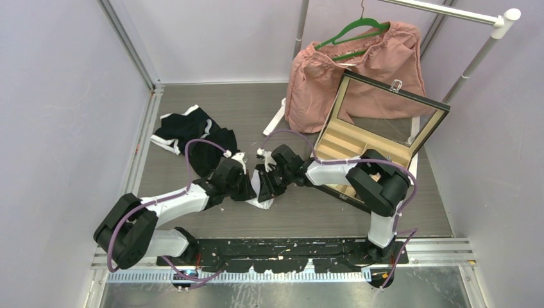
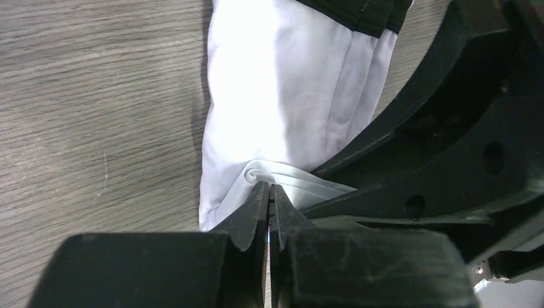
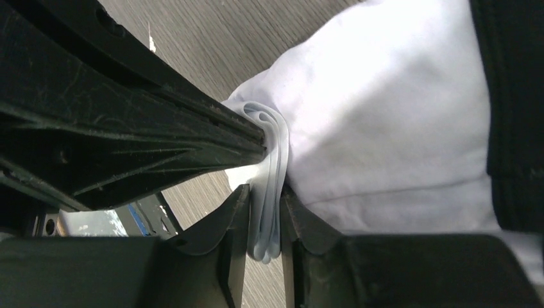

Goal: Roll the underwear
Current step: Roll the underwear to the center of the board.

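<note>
My left gripper [image 2: 269, 190] is clenched tight, its two tips pressed flat against each other with no gap showing. They meet right at a curled, layered edge of the white underwear [image 2: 282, 96]. Whether a thin layer is caught between them I cannot tell, since the tips hide the spot.

My right gripper [image 3: 264, 215] comes in from the other side and grasps that same edge. In the right wrist view a stack of thin white folds runs down between its two fingers [image 3: 234, 224] and fills the narrow gap, with cloth touching both inner faces. The tip of my left gripper lies just above it, against the same folds, so the two grippers are nearly touching.

The white underwear lies on the wooden table [image 2: 96, 96] near the front edge, about midway between my two bases and mostly hidden under both wrists in the top view. From the left wrist view it is a long, narrow bundle stretching away from my fingers, with a black band [image 2: 359, 13] across its far end.

Farther back and to the left, a loose heap of black underwear [image 1: 192, 131] with some white trim lies on the table, right beside my left gripper.

At the back right a pink garment [image 1: 359, 70] hangs on a green hanger [image 1: 349, 29], and in front of it stands an open box [image 1: 378, 128] with its lid raised — my right arm reaches across in front of that box.
</note>
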Robot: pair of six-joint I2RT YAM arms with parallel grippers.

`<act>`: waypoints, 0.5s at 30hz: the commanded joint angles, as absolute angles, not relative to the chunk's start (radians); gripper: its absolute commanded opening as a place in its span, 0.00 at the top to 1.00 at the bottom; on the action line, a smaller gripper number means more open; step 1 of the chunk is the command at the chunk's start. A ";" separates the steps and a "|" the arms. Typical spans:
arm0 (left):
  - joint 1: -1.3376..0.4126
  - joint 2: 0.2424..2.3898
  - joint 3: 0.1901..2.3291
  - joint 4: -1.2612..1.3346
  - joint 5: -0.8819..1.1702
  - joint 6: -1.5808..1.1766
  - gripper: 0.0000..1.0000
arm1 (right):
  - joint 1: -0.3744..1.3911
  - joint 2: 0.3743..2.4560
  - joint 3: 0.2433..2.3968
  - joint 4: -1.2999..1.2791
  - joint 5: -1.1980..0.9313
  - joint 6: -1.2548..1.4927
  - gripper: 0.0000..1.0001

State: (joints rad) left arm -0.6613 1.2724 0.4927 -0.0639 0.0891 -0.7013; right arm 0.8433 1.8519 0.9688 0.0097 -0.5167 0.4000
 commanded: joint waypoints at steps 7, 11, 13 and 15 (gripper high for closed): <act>-0.658 1.284 0.435 -0.119 0.021 -0.701 0.99 | 0.836 1.751 0.882 -0.058 -0.337 0.439 0.64; -0.658 1.280 0.434 -0.119 0.025 -0.702 0.99 | 0.836 1.735 0.864 -0.047 -0.318 0.462 0.64; -0.657 1.279 0.434 -0.120 0.025 -0.701 0.99 | 0.836 1.726 0.852 -0.046 -0.310 0.467 0.64; -0.657 1.279 0.434 -0.120 0.025 -0.702 0.99 | 0.836 1.712 0.839 -0.046 -0.299 0.471 0.63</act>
State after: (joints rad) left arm -0.6613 1.2697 0.4736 -0.0322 0.0822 -0.7258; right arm 0.8433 1.7515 0.8825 0.0147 -0.3878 0.4664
